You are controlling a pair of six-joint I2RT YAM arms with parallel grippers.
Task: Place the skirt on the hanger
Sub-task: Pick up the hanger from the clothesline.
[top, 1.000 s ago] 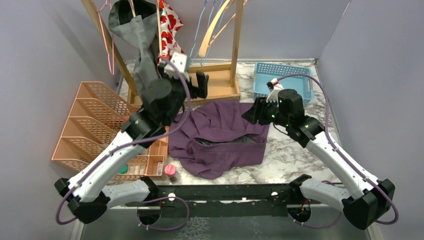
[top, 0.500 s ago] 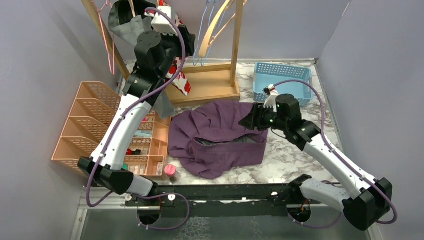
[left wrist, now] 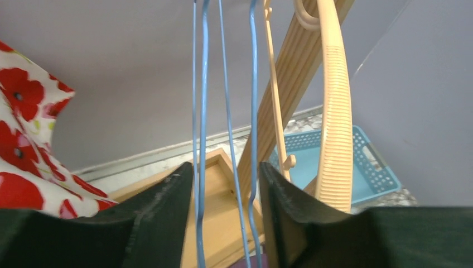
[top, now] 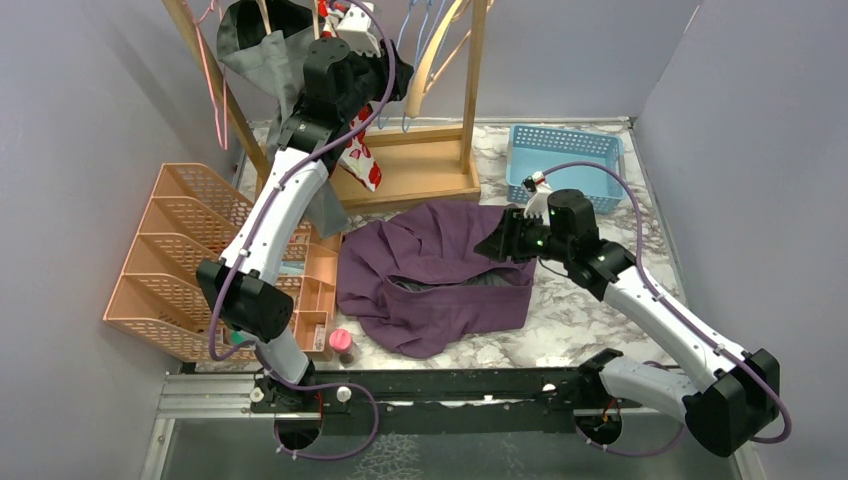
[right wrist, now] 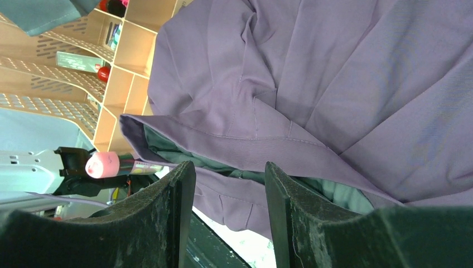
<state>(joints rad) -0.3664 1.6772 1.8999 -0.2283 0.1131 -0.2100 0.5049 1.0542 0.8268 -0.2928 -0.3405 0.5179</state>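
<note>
The purple skirt (top: 440,270) lies crumpled on the marble table, its waistband and green lining showing in the right wrist view (right wrist: 312,84). My right gripper (top: 497,243) hovers open over the skirt's right edge, its jaws (right wrist: 230,167) above the waistband and holding nothing. My left gripper (top: 392,70) is raised to the rack top and open. Thin blue wire hangers (left wrist: 202,111) hang down between its fingers (left wrist: 226,167), untouched as far as I can see. A wooden hanger (left wrist: 334,111) hangs just to the right of them (top: 430,50).
The wooden rack (top: 470,80) stands at the back, carrying a grey garment (top: 255,50) and a red-flowered one (top: 355,150). A blue basket (top: 560,155) sits back right, an orange organiser (top: 180,250) at the left, and a pink-capped bottle (top: 341,342) near the front.
My left arm swung over to the hanging hangers at the top. My right gripper edged slightly left over the skirt.
</note>
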